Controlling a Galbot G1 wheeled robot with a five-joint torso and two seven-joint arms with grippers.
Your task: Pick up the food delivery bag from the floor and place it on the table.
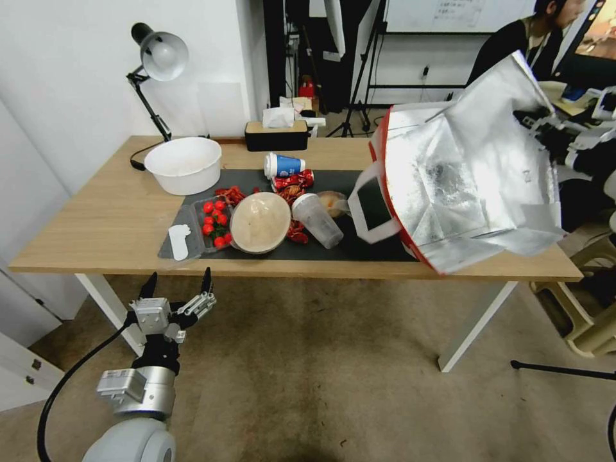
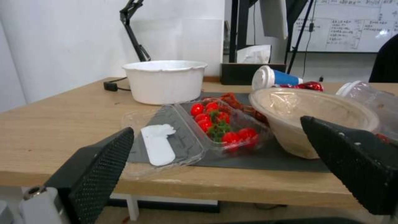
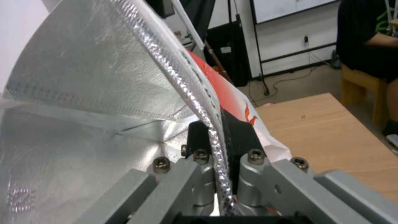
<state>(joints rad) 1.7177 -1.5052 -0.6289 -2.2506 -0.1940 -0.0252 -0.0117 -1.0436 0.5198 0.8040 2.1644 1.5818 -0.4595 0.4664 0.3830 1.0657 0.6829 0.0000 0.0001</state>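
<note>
My right gripper (image 3: pixel 215 149) has its black fingers (image 3: pixel 238 137) pressed close on the upper rim of the large white-and-red food delivery bag with silver foil lining (image 1: pixel 462 173), the quilted foil edge running straight up between them in the right wrist view. From the head camera I see that gripper (image 1: pixel 545 131) at the bag's far right edge, high above the right end of the large light-wood table with white legs (image 1: pixel 96 224).

The bag is tipped over, its open mouth facing up toward me so the foil interior shows. Its long axis slants from the held corner at upper right toward the lower left, where the red edge and a white strap handle (image 1: pixel 372 208) hang over the dark grey mat (image 1: pixel 359 247). I cannot tell whether the bag's lower edge touches the table or hangs just above it.

My left gripper (image 1: pixel 179 285) sits low, over the grey-brown carpet-like floor (image 1: pixel 321 372) just in front of the table's near edge, fingers (image 2: pixel 99 165) spread wide and holding nothing.
</note>
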